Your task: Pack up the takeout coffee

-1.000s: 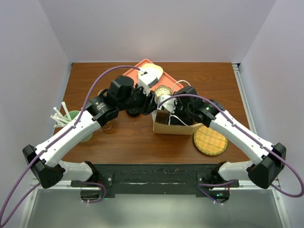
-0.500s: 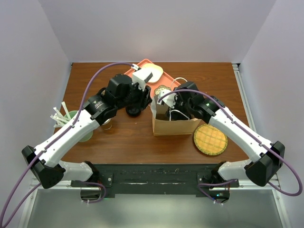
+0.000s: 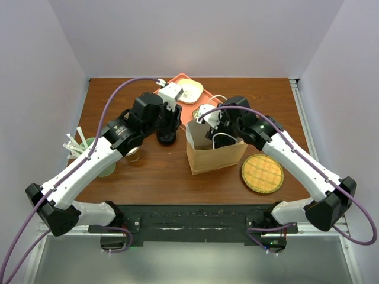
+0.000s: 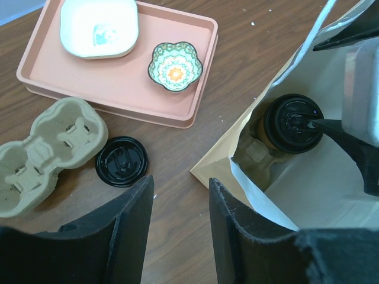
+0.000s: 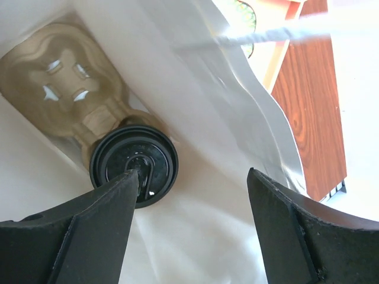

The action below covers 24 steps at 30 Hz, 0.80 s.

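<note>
The takeout coffee [image 4: 293, 123], a brown cup under a black lid [image 5: 133, 164], stands in a moulded cup carrier [image 5: 65, 89] at the bottom of the open paper bag [image 3: 216, 155]. My right gripper [image 5: 192, 173] is open inside the bag mouth. Its left finger overlaps the lid in the wrist view, and nothing sits between the jaws. My left gripper [image 4: 180, 182] hangs open just left of the bag [image 4: 237, 160], holding nothing. From above, the right gripper [image 3: 216, 133] is in the bag's top and the left gripper [image 3: 167, 133] is beside it.
An orange tray [image 4: 118, 89] at the back holds a white square dish [image 4: 99, 26] and a patterned bowl [image 4: 174, 65]. An empty cup carrier [image 4: 41, 148] and a loose black lid [image 4: 121, 161] lie left of the bag. A woven coaster [image 3: 262, 173] lies right, a green cup [image 3: 89, 151] left.
The bag has gone from slumped low to standing taller, with the right gripper rising at its mouth and its jaws narrowing a little. The left gripper has drawn back leftward from the bag.
</note>
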Tool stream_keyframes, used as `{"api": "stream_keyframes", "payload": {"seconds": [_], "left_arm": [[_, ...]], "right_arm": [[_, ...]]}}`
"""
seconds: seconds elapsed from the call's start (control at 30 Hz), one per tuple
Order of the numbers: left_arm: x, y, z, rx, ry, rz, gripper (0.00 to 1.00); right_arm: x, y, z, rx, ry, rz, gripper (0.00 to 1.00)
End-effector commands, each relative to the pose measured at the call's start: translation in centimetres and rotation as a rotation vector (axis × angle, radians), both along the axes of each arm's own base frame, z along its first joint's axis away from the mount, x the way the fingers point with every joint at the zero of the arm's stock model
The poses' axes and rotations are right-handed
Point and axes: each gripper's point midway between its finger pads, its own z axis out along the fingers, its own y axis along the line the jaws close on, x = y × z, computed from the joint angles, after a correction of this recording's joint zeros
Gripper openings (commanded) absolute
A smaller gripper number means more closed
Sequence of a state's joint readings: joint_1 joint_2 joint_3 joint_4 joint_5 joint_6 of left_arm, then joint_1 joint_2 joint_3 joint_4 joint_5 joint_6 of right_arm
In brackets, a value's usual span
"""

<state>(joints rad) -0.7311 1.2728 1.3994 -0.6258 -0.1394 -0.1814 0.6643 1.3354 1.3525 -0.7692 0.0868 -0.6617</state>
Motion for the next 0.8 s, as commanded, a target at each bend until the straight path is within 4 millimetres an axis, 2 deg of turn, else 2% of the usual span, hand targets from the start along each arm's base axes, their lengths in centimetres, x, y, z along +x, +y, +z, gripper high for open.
{"api": "stream_keyframes", "payload": {"seconds": [0.0, 0.13, 0.3, 0.53, 0.77], "left_arm": [[0.2, 0.9, 1.9, -0.039, -0.038, 0.047, 0.48], [-0.2, 0.8, 1.3, -0.040, -0.020, 0.038, 0.49], [-0.3, 1.1, 1.7, -0.055, -0.035, 0.049, 0.49], [-0.1, 1.4, 2.1, -0.054, -0.056, 0.055, 0.49], [-0.3, 1.6, 2.5, -0.053, -0.070, 0.053, 0.50]], "right_arm": [[1.2, 0.4, 3.2, 0.069, -0.071, -0.025, 0.77], [1.5, 0.3, 3.9, 0.082, -0.083, -0.041, 0.73], [1.7, 0.2, 4.5, 0.109, -0.096, -0.069, 0.70], [2.4, 0.2, 4.9, 0.134, -0.105, -0.133, 0.60], [2.7, -0.2, 6.1, 0.145, -0.131, -0.152, 0.57]]}}
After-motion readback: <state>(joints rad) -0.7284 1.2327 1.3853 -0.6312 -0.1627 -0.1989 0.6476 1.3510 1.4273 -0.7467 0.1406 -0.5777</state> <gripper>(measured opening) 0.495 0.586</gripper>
